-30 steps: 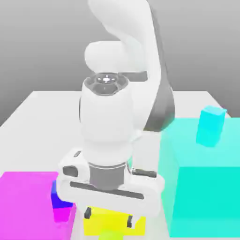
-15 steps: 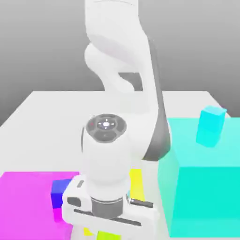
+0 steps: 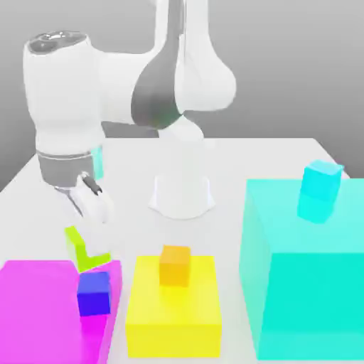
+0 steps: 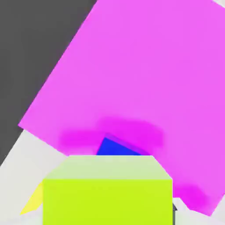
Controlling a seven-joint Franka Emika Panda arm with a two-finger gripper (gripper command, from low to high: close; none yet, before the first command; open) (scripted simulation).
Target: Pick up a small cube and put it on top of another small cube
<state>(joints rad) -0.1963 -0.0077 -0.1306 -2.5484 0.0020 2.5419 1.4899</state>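
My gripper (image 3: 84, 234) hangs at the exterior view's left, shut on a lime cube (image 3: 84, 250) that it holds over the back edge of a flat magenta block (image 3: 39, 306). A small blue cube (image 3: 94, 293) sits on that block's right side, just in front of and below the lime one. In the hand view the lime cube (image 4: 107, 193) looms close, the blue cube (image 4: 115, 147) peeks out behind it, and the magenta block (image 4: 140, 79) spreads beyond.
An orange cube (image 3: 175, 264) rests on a yellow block (image 3: 174, 320) in the front middle. A tall cyan block (image 3: 306, 284) on the exterior view's right carries a small cyan cube (image 3: 320, 190). The arm's white base (image 3: 181, 193) stands behind.
The arm has swung from the front middle to the exterior view's left, carrying the lime cube along. The yellow block and orange cube are now uncovered.
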